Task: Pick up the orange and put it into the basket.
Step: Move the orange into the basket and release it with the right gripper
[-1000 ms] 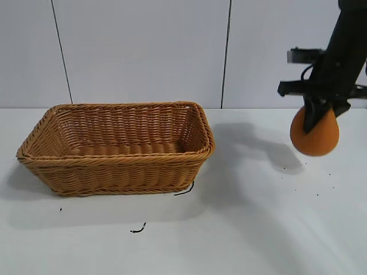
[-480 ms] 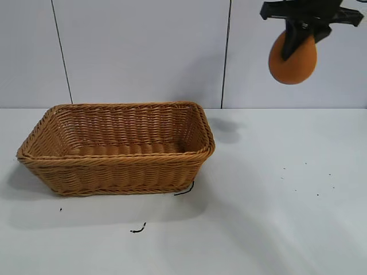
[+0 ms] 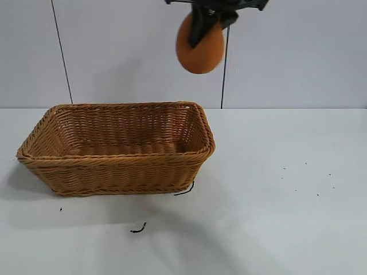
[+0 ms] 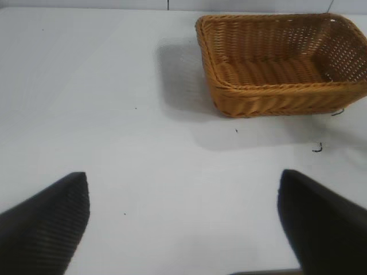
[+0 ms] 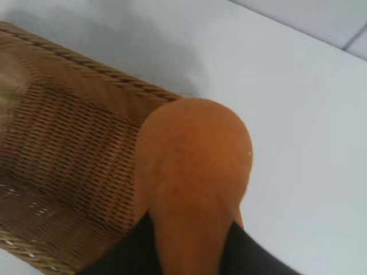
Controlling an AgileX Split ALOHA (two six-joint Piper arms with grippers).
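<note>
My right gripper [image 3: 205, 26] is shut on the orange [image 3: 200, 47], a dull orange rounded lump, and holds it high in the air above the right end of the basket [image 3: 117, 161]. In the right wrist view the orange [image 5: 192, 172] hangs between my dark fingers [image 5: 120, 255] over the basket's braided rim [image 5: 97, 71]. The basket is tan woven wicker and nothing shows inside it. My left gripper [image 4: 183, 220] is open and empty over bare table, well away from the basket [image 4: 281, 94].
The white table [image 3: 275, 217] carries small black specks and two short dark scraps [image 3: 137, 230] near the basket's front. A pale panelled wall [image 3: 126, 51] stands behind.
My right gripper has carried the orange up and to the left, from low over the table at the right to high above the basket's right end. The left arm has not moved.
</note>
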